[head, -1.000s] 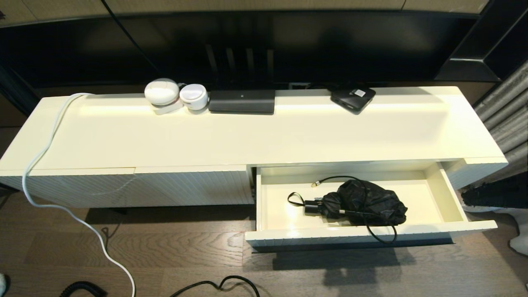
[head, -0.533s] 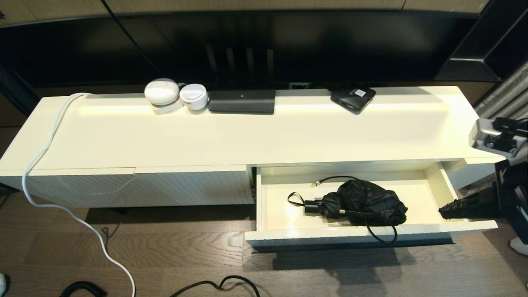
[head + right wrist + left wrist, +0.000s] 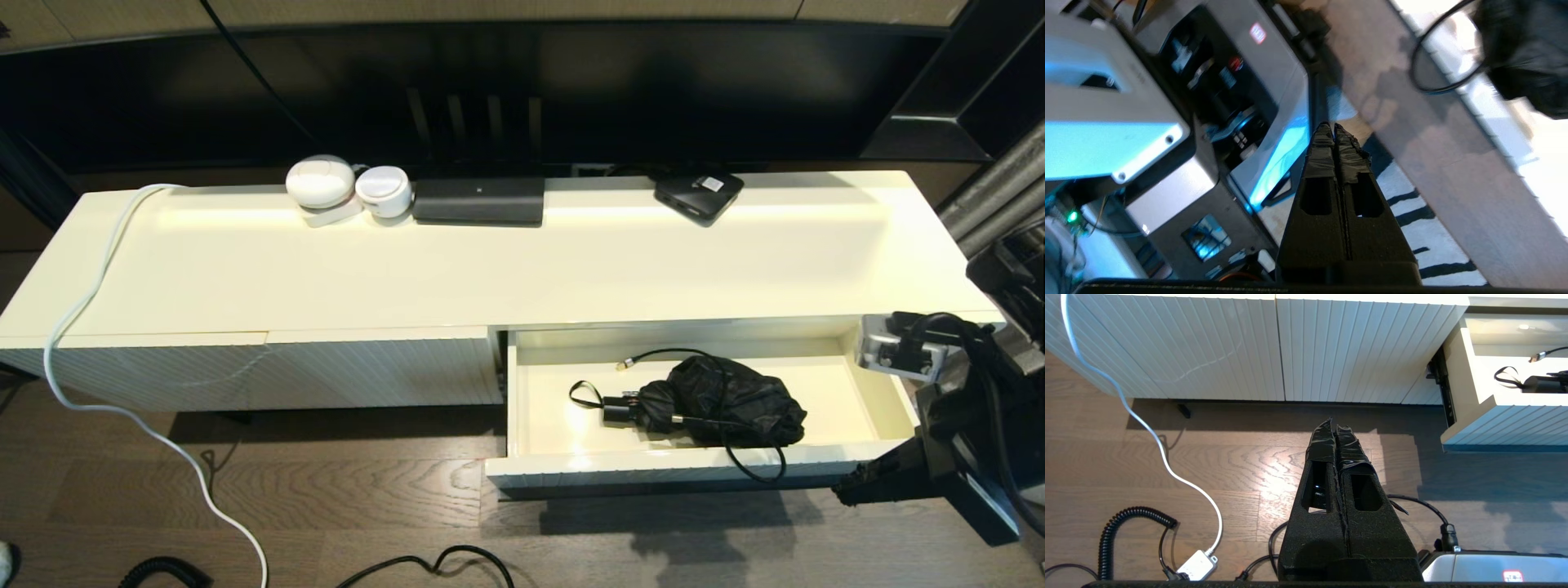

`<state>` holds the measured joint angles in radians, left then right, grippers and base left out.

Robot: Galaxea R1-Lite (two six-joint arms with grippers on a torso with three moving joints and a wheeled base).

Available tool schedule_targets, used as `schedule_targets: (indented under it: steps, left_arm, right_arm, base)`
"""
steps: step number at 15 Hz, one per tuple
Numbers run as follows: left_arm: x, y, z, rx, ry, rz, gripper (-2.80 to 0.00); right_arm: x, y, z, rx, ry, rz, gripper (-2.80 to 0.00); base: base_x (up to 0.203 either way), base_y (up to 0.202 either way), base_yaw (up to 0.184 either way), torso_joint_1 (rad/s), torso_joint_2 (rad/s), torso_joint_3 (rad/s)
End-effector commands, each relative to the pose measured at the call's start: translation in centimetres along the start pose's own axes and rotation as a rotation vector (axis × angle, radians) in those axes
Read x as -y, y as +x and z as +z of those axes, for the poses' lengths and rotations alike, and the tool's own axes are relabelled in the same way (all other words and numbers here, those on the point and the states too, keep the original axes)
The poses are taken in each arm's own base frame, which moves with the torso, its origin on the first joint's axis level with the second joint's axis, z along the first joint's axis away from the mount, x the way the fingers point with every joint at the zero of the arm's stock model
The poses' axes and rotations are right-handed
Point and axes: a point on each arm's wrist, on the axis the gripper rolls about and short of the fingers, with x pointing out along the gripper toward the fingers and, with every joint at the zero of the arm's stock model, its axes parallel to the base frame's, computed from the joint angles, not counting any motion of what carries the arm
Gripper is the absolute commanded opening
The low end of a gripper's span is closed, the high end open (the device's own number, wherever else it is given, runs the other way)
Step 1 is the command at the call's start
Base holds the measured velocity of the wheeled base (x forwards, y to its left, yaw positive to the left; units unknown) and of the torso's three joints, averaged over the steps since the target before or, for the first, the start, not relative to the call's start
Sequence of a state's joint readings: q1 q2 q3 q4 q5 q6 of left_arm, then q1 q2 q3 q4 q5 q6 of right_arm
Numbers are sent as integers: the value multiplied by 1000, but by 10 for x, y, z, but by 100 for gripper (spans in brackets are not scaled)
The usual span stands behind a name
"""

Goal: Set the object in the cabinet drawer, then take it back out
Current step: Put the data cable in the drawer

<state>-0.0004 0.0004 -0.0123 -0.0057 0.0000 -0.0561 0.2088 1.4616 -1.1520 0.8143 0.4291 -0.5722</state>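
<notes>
My head camera looks down over cabinet surface (image 3: 522, 261) and open drawer (image 3: 694, 469). Left wrist camera faces floor near drawer (image 3: 1502, 424) corner. Right wrist camera sits close beside drawer front, tilted; all share drawer.

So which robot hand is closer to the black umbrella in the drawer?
The right. The right gripper is low by the open cabinet drawer's right front corner; the umbrella lies inside. The left gripper hangs over the floor, left of the drawer.

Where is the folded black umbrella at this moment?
In the head view, the folded black umbrella lies inside the open cabinet drawer, on the cabinet's right half, with a thin black cable looping over it.
</notes>
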Motion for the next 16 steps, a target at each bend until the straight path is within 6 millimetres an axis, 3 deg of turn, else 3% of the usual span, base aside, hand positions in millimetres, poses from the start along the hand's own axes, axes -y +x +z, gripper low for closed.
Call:
schedule_targets:
  steps: [1, 6, 9, 16]
  left_arm:
    - [0, 0, 0, -1, -1, 0, -280]
    - [0, 0, 0, -1, -1, -1, -280]
    - [0, 0, 0, -1, -1, 0, -280]
    - [0, 0, 0, -1, -1, -1, -280]
  right_arm:
    - [-11, 3, -8, -22, -20, 33, -280]
    - [-33, 12, -29, -84, -43, 98, -280]
    - [-36, 22, -39, -156, -17, 145, -280]
    - [-23, 49, -36, -259, 62, 194, -280]
  base:
    - [0, 0, 0, 0, 0, 0]
    - [0, 0, 0, 0, 0, 0]
    - [0, 0, 0, 0, 0, 0]
    - [0, 0, 0, 0, 0, 0]
